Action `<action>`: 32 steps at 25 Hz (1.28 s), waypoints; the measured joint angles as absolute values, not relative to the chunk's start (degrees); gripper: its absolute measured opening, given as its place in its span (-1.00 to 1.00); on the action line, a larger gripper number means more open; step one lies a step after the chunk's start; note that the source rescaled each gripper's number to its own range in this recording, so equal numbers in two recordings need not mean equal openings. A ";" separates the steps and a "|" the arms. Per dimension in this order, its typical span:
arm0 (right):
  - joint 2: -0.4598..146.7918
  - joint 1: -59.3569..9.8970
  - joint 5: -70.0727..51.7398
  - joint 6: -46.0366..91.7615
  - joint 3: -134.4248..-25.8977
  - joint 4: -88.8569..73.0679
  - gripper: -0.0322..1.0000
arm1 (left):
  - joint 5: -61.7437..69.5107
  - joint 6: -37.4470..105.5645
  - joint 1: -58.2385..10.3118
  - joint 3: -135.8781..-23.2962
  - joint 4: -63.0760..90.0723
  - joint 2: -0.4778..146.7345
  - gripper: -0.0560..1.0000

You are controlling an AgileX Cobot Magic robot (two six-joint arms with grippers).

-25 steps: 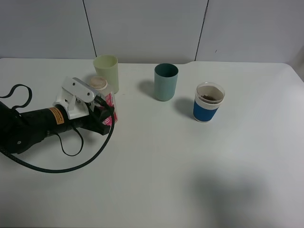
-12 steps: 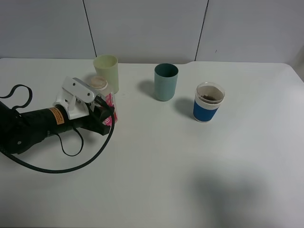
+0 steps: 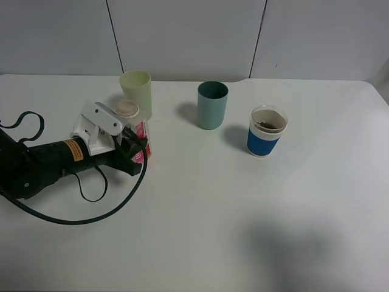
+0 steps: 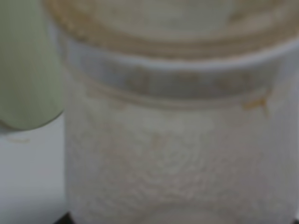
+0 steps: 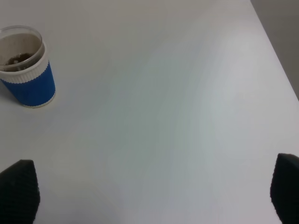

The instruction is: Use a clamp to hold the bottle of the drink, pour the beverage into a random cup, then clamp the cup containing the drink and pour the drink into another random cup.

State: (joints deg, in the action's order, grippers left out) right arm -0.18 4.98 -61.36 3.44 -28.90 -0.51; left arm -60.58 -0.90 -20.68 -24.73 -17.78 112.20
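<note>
The drink bottle (image 3: 131,119), with a beige cap and a pink label, stands at the left of the table. My left gripper (image 3: 135,149) reaches it from the left, with its black fingers on either side of the label, closed on it. The left wrist view is filled by the bottle (image 4: 177,140), with the pale green cup (image 4: 25,70) behind it. That pale green cup (image 3: 136,92) stands just beyond the bottle. A teal cup (image 3: 212,104) and a white cup with a blue band (image 3: 266,131), dark bits inside it, stand to the right. My right gripper (image 5: 152,196) is open and empty.
The left arm's black cable (image 3: 91,210) loops over the table in front of the arm. The white table (image 3: 243,213) has its far right edge (image 5: 275,51) in the right wrist view, where the blue-banded cup (image 5: 25,65) also shows.
My left gripper and arm have shifted slightly down and right, and the bottle has shifted with them. The cups have not moved.
</note>
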 joint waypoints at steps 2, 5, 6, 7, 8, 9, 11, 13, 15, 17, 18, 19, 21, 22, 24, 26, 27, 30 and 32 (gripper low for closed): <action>-0.18 4.98 -61.36 3.44 -28.90 -0.51 1.00 | -60.61 0.00 -20.68 -24.73 -17.78 112.20 -0.86; -0.18 4.98 -61.36 3.44 -28.90 -0.51 1.00 | -60.65 0.61 -20.68 -24.73 -17.78 112.20 -0.86; -0.18 4.98 -61.36 3.44 -28.90 -0.51 1.00 | -60.65 0.67 -20.68 -24.73 -17.78 112.20 -0.86; -0.18 4.98 -61.36 3.44 -28.90 -0.51 1.00 | -60.65 0.73 -20.68 -24.73 -17.78 112.20 -0.86; -0.18 4.98 -61.36 3.44 -28.90 -0.51 1.00 | -60.67 0.89 -20.68 -24.73 -17.78 112.20 -0.86; -0.18 4.98 -61.36 3.44 -28.90 -0.51 1.00 | -60.67 0.90 -20.68 -24.73 -17.78 112.20 -0.86; -0.18 4.98 -61.36 3.44 -28.90 -0.51 1.00 | -60.72 1.03 -20.68 -24.73 -17.78 112.20 -0.82; -0.18 4.98 -61.36 3.44 -28.90 -0.51 1.00 | -60.48 1.08 -20.68 -24.73 -17.74 112.26 -0.36; -0.18 4.98 -61.36 3.44 -28.90 -0.51 1.00 | -60.18 1.08 -20.68 -24.73 -17.67 112.39 0.31; -0.18 4.98 -61.36 3.44 -28.90 -0.51 1.00 | -60.15 1.08 -20.68 -24.73 -17.62 112.44 0.75; -0.18 4.98 -61.36 3.44 -28.90 -0.51 1.00 | -60.10 1.08 -20.68 -24.73 -17.62 112.44 0.85; -0.18 4.98 -61.36 3.44 -28.90 -0.51 1.00 | -60.10 1.08 -20.68 -24.73 -17.62 112.44 0.92; -0.18 4.98 -61.36 3.44 -28.90 -0.51 1.00 | -60.10 1.08 -20.68 -24.73 -17.62 112.44 0.97; -0.18 4.98 -61.36 3.44 -28.90 -0.51 1.00 | -60.10 1.08 -20.68 -24.73 -17.62 112.44 0.98; -0.18 4.98 -61.36 3.44 -28.90 -0.51 1.00 | -60.10 1.08 -20.68 -24.73 -17.62 112.44 0.98; -0.18 4.98 -61.36 3.44 -28.90 -0.51 1.00 | -60.09 1.08 -20.68 -24.73 -17.62 112.44 0.98; -0.18 4.98 -61.36 3.44 -28.90 -0.51 1.00 | -59.97 1.08 -20.68 -24.73 -17.62 112.44 0.98; -0.18 4.98 -61.36 3.44 -28.90 -0.51 1.00 | -59.50 3.11 -20.68 -24.27 -16.78 111.75 0.99; -0.18 4.98 -61.36 3.44 -28.90 -0.51 1.00 | -59.50 4.87 -20.68 -22.89 -15.38 110.43 0.99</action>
State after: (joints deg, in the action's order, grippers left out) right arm -0.18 4.98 -61.36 3.44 -28.90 -0.51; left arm -59.50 4.87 -20.68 -22.89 -15.38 110.43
